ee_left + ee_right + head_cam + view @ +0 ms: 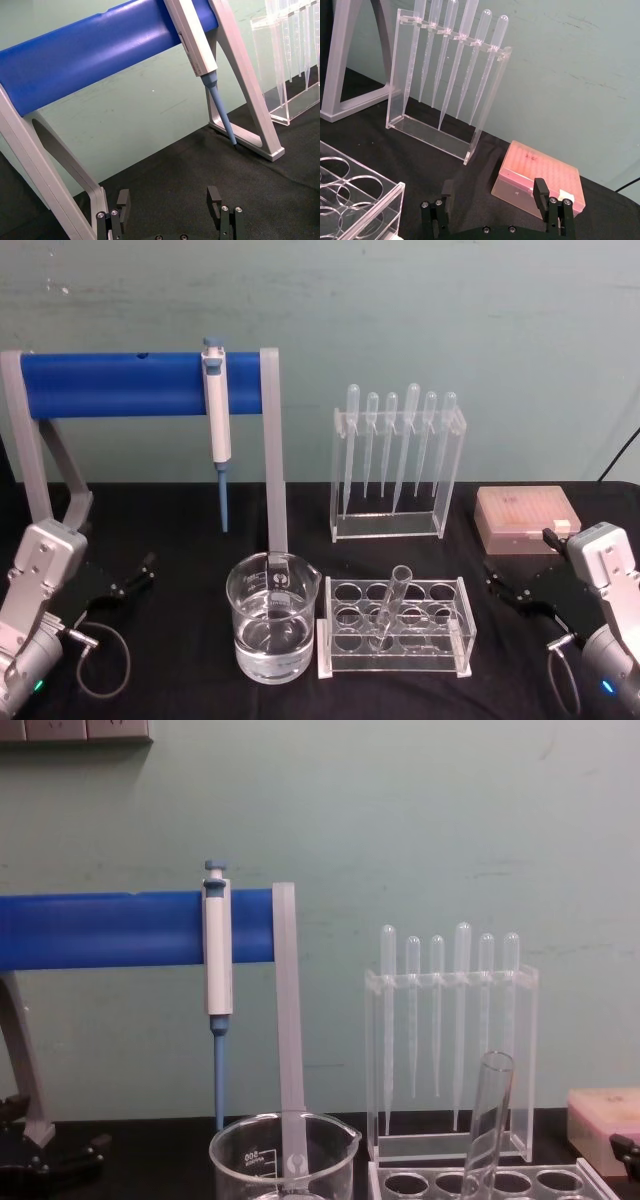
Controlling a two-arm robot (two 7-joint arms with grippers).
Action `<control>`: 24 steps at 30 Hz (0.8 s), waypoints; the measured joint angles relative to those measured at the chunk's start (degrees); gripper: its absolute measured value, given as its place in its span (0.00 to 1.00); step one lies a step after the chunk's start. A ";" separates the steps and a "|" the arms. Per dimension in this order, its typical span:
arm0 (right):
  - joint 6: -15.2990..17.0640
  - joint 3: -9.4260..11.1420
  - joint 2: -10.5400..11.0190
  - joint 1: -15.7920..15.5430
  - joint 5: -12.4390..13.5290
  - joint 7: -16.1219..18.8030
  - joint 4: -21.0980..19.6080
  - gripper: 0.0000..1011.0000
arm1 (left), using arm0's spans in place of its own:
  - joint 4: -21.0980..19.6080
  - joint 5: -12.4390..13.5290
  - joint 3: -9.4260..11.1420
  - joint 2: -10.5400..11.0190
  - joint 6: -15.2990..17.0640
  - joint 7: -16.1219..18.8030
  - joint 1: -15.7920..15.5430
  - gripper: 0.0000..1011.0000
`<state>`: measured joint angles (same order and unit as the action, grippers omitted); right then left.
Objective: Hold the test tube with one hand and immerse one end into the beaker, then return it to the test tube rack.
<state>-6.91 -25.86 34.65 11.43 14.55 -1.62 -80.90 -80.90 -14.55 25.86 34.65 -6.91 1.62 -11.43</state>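
The test tube leans tilted in a hole of the clear rack at the table's middle, its open rim up; in the chest view the test tube rises above the rack. Left of the rack stands the beaker, partly filled with clear liquid; its rim also shows low in the chest view as the beaker. My left gripper rests open at the table's left, well apart from the beaker. My right gripper rests open at the right, beside the rack. Each wrist view shows its own gripper, left and right, holding nothing.
A blue-barred stand at the back left carries a micropipette. A clear holder with several plastic pipettes stands behind the rack. A pink tip box lies at the back right. Black cloth covers the table.
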 joint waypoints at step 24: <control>-4.87 6.08 7.81 -8.98 3.57 6.38 -10.54 0.99 | 0.00 0.00 0.00 0.00 0.00 0.00 0.00 0.99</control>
<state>-11.78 -19.78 42.46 2.45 18.11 4.76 -91.44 -80.90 -14.55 25.86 34.65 -6.91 1.62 -11.43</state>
